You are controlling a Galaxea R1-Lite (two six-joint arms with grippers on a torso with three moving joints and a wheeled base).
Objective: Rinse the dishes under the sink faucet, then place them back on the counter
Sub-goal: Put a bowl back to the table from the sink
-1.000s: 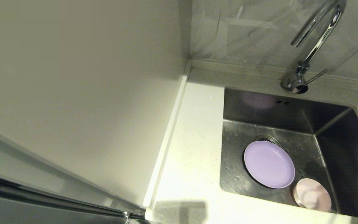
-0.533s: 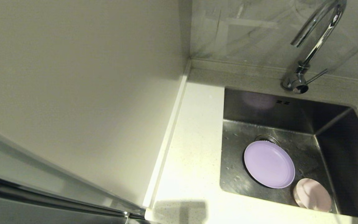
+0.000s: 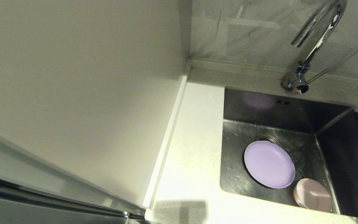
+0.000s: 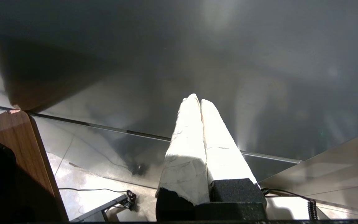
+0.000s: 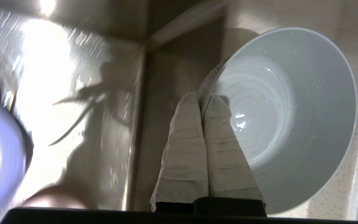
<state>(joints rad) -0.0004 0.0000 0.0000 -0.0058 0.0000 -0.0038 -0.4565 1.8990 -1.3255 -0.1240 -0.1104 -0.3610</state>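
The sink (image 3: 334, 146) fills the head view's lower right, with the lavender plate (image 3: 269, 164) flat on its floor; the right gripper (image 5: 201, 97) at the frame's right edge pinches the rim of a wet white bowl-like dish (image 5: 294, 115), mouth toward the wrist camera, over the counter (image 5: 340, 193); the left gripper (image 4: 197, 99) is parked closed

Left pincer (image 4: 200, 102) parked, white-wrapped fingers (image 4: 186, 146) pressed together, pointing at dark glossy panel (image 4: 259, 62); wooden board (image 4: 8, 130) beside, cable (image 4: 89, 189) on floor.
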